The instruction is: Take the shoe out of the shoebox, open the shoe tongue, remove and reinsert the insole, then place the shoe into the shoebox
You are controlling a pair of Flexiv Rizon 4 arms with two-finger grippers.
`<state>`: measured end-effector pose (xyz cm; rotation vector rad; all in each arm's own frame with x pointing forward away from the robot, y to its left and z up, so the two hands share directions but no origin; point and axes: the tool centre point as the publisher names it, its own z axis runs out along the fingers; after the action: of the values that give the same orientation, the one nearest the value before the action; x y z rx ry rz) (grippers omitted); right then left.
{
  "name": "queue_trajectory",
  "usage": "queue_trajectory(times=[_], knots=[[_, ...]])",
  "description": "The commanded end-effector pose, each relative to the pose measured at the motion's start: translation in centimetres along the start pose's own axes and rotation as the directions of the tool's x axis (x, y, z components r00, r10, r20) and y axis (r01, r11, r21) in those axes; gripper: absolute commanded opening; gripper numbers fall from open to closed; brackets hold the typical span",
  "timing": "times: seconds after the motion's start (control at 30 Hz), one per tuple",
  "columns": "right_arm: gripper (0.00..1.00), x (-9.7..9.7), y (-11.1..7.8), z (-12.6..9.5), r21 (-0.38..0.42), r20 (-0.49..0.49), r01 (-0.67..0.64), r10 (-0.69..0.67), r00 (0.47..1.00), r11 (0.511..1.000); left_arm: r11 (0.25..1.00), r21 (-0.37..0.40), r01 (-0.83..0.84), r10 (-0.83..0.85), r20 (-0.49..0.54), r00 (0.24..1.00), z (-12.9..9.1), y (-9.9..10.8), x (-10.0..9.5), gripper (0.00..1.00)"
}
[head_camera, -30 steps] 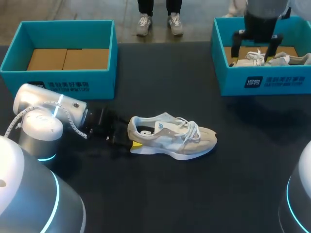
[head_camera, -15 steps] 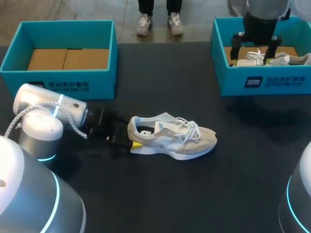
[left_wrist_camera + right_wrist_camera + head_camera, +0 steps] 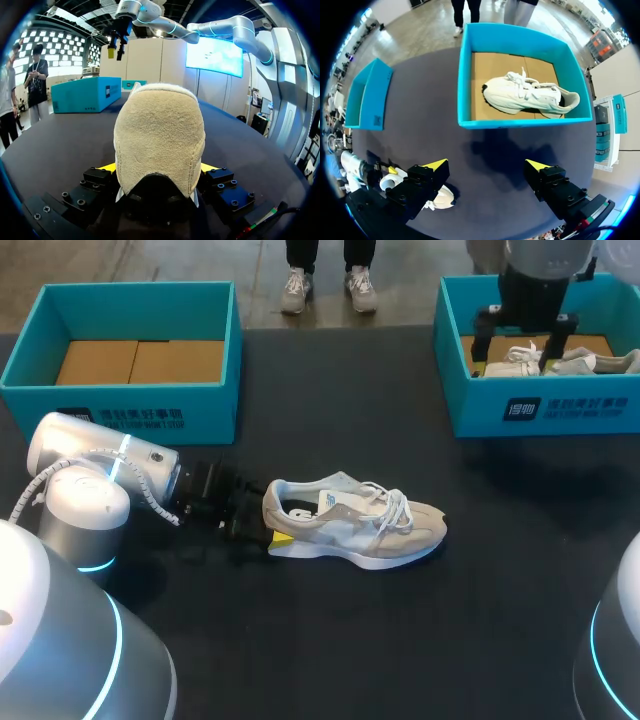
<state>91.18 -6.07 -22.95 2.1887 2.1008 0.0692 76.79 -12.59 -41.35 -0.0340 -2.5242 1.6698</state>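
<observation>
First, writing: a dark label with white print on the front wall of the left box (image 3: 120, 415), and a label of the same kind on the front of the right box (image 3: 560, 408). Also a small blue mark near the opening of the shoe (image 3: 350, 525), too small to make out.

Next, the left end effector (image 3: 268, 525): low over the bench (image 3: 330, 640), closed on the heel of the shoe. In the left wrist view, one yellow-tipped finger (image 3: 107, 167) pressed against each side of the tan suede heel, with the heel upright between them.

As for the shoe: standing on its sole near the middle of the bench, heel toward the left arm, toe toward the right side. White laces lying loose over the tongue, opening facing up. Pale grey and tan upper on a white sole. Well apart from both boxes.

Then the right end effector (image 3: 486, 164): spread wide, holding nothing, touching nothing. Hanging above the right box in the head view, fingers pointing down.

Inside that box, a white shoe (image 3: 530, 95) lying on the brown cardboard floor, laces toward the far wall. Brown cardboard floor showing in the left box too. Both boxes teal and open-topped, at the far corners of the bench.
</observation>
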Motion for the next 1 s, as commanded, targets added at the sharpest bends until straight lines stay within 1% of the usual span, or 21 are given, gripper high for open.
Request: queue_trajectory(times=[0.03,0.27,0.37,0.47,0.7,0.87,1.0], knots=[[1.0,1.3,-1.2,-0.4,-0.024,0.009,-0.004,0.004,1.0,1.0,1.0,0.0,0.0,0.0,0.0,1.0,0.0,0.2,-0.1,0.0],[1.0,4.2,-2.7,-0.7,-0.026,0.019,-0.008,0.008,1.0,1.0,1.0,0.0,0.0,0.0,0.0,1.0,0.0,0.2,-0.1,0.0],[1.0,6.1,-3.4,-0.8,-0.025,0.024,-0.005,0.006,1.0,1.0,1.0,0.0,0.0,0.0,0.0,1.0,0.0,0.2,-0.1,0.0],[1.0,7.5,-4.2,-0.7,-0.025,0.017,-0.014,0.015,1.0,1.0,1.0,0.0,0.0,0.0,0.0,1.0,0.0,0.2,-0.1,0.0],[1.0,10.8,-6.2,-0.1,0.002,0.019,-0.039,0.039,0.999,0.999,1.0,0.0,0.0,0.0,0.0,1.0,0.0,0.2,-0.1,0.0],[1.0,13.9,-7.8,0.6,0.008,0.016,-0.059,0.059,0.998,0.998,1.0,0.0,0.0,0.0,0.0,1.0,0.0,0.2,-0.1,0.0],[1.0,16.3,-9.2,1.2,-0.004,0.003,-0.081,0.081,0.997,0.997,1.0,0.0,0.0,0.0,0.0,1.0,0.0,0.2,-0.1,0.0]])
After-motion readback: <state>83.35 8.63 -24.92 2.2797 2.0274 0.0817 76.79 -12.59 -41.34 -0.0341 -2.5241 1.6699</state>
